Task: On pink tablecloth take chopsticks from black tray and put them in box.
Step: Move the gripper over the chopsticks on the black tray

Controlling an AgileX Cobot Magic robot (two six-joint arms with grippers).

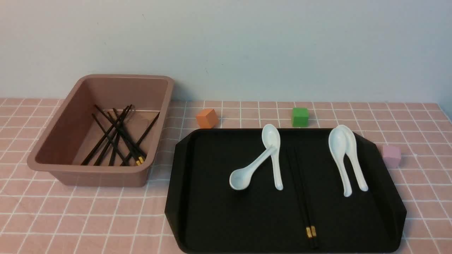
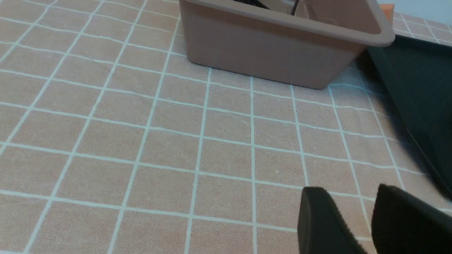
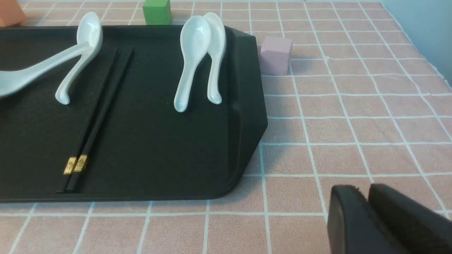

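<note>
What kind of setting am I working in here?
Probably a tabletop test setup, not a real kitchen: a grid-patterned pink tablecloth against a plain wall, with loose coloured cubes beside the black tray.

We see four white spoons, in two pairs: one spoon (image 1: 242, 178) lies with its handle crossing another spoon (image 1: 271, 135), while a third (image 1: 338, 144) partly overlaps the fourth (image 1: 353, 151). We also have three small cubes, set well apart: an orange cube (image 1: 207, 118), a green cube (image 1: 300, 117) and a pale pink-purple cube (image 1: 391, 156). Behind everything we make out a pale bluish wall (image 1: 226, 49).
</note>
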